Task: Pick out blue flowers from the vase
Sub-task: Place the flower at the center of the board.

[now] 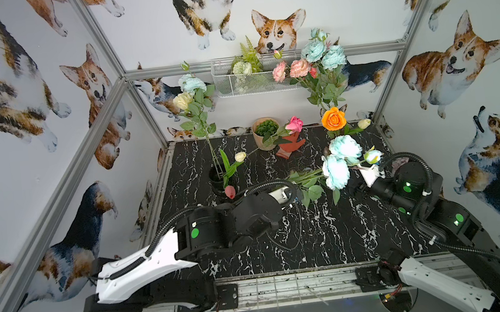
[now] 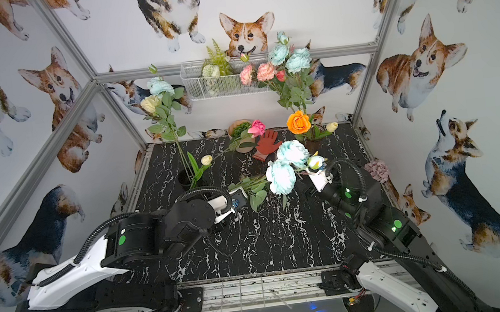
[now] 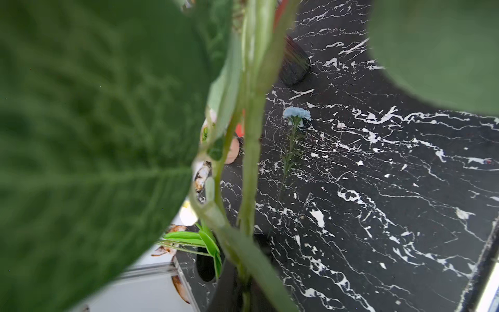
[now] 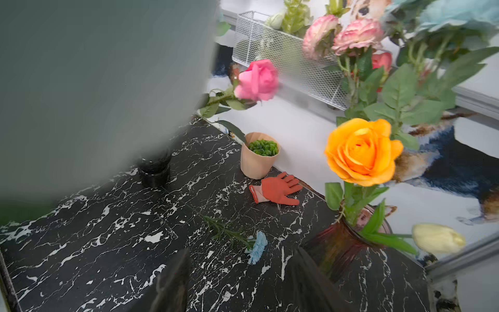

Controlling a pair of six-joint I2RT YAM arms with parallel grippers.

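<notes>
Mid tabletop [image 1: 313, 244]: blue flowers [image 1: 336, 170] held level above it, stem clenched in left claw [image 2: 241, 195]; right claw [image 4: 241, 259] parted, empty.
Lower flat near back-right vase [image 4: 337, 248], beside small blue bloom [image 4: 258, 247] lying there; unclench only once leaves rest.

Two vases [image 4: 154, 171] [image 4: 334, 248], one pot [image 1: 260, 141], one glove [image 2: 268, 145], one basket [image 1: 226, 84], one orange rose [image 1: 333, 119].

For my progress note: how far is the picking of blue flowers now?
Done: one small blue bloom lies on the table. In hand: the left gripper is shut on a blue spray over the table; the right gripper is open beside it. Left: blue blooms in the back vase and a blue bloom in the black vase.
</notes>
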